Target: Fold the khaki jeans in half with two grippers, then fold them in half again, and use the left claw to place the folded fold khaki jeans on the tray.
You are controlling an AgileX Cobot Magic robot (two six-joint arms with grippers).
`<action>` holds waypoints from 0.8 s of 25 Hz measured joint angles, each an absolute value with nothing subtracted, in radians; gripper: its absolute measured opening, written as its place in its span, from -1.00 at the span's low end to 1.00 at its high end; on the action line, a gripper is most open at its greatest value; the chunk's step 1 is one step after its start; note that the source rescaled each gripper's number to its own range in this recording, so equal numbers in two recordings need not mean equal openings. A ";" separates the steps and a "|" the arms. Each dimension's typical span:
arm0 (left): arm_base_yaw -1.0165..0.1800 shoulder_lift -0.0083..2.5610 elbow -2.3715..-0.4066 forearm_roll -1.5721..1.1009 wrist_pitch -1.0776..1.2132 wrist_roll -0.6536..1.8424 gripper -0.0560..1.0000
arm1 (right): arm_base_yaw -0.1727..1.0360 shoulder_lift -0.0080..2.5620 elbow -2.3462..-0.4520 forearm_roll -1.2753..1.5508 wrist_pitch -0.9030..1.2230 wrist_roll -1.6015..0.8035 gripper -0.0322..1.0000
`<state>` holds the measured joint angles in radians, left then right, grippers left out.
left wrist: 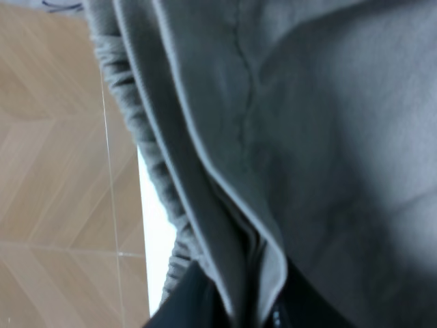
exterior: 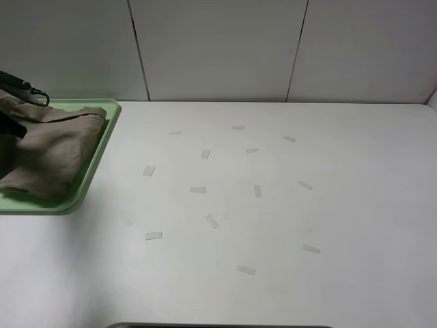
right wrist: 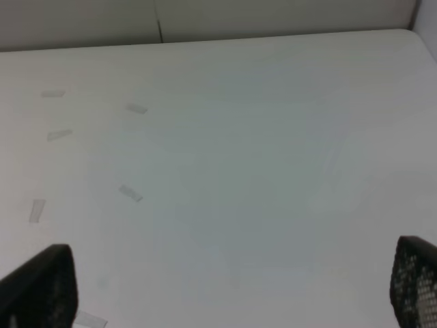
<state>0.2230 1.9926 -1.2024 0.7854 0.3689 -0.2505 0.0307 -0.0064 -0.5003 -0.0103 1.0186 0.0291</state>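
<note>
Now left tool (left wrist: 232, 311) clamps khaki jeans (exterior: 51, 154).

The folded shorts (exterior: 51, 154) are showing a plain khaki-tan, lying over a pale-green tray (exterior: 95, 167) at the far left. The table (exterior: 273, 205) is showing white, dotted with small translucent pale tape strips (exterior: 153, 236), and the wall (exterior: 218, 48) behind is looking off-white with dark seams.

Looking down from high onto table (exterior: 273, 205); left wrist pressed against khaki jeans (left wrist: 307, 137); right wrist low, facing twelve o'clock across same table.
</note>
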 joint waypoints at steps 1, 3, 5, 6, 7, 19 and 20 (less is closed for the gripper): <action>0.223 1.993 -1.202 0.785 0.359 -0.250 -0.66 | 0.031 -0.006 -0.500 -0.010 1.019 0.029 1.00; 0.223 1.993 -1.202 0.786 0.340 -0.250 -0.29 | 0.031 -0.006 -0.500 -0.010 1.019 0.029 1.00; 0.223 1.991 -1.202 0.785 0.322 -0.258 0.28 | 0.031 -0.006 -0.500 -0.010 1.019 0.029 1.00; 0.223 1.990 -1.202 0.783 0.316 -0.269 0.54 | 0.031 -0.006 -0.500 -0.010 1.019 0.029 1.00; 0.223 1.989 -1.202 0.781 0.307 -0.286 0.69 | 0.031 -0.006 -0.500 -0.010 1.019 0.029 1.00; 0.223 1.826 -1.202 0.763 0.225 -0.393 1.00 | 0.031 -0.006 -0.500 -0.010 1.019 0.029 1.00; 0.223 1.801 -1.202 0.755 0.216 -0.394 1.00 | 0.031 -0.006 -0.500 -0.010 1.019 0.029 1.00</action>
